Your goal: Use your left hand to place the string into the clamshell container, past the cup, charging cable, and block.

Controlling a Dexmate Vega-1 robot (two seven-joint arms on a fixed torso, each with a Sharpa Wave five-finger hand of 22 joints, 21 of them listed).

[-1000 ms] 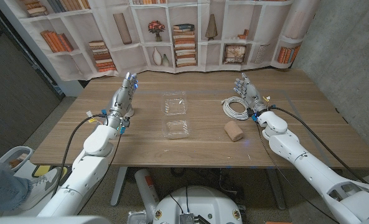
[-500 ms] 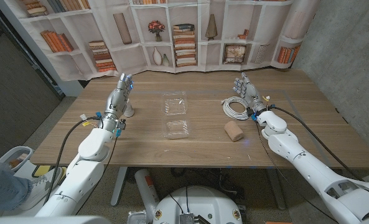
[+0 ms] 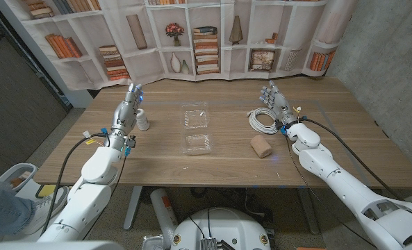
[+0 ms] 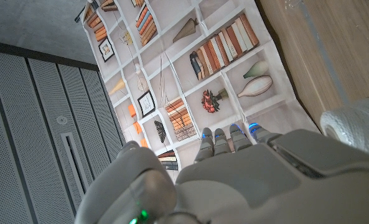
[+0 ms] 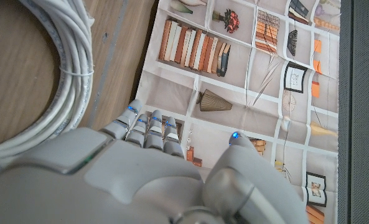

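A small white spool of string stands on the wooden table, just beside my left hand. That hand is raised with its fingers straight and holds nothing. The clear clamshell container lies open at the table's middle. To its right are a coiled white charging cable and a tan block. My right hand is held level beside the cable, fingers extended, holding nothing.
A bookshelf-printed backdrop hangs behind the table's far edge. Bare wood stretches along the near edge in front of the container. A person's leg shows at the lower left, off the table.
My left hand has drawn away to the left from the spool, which now stands uncovered on the table. The right arm has not moved.
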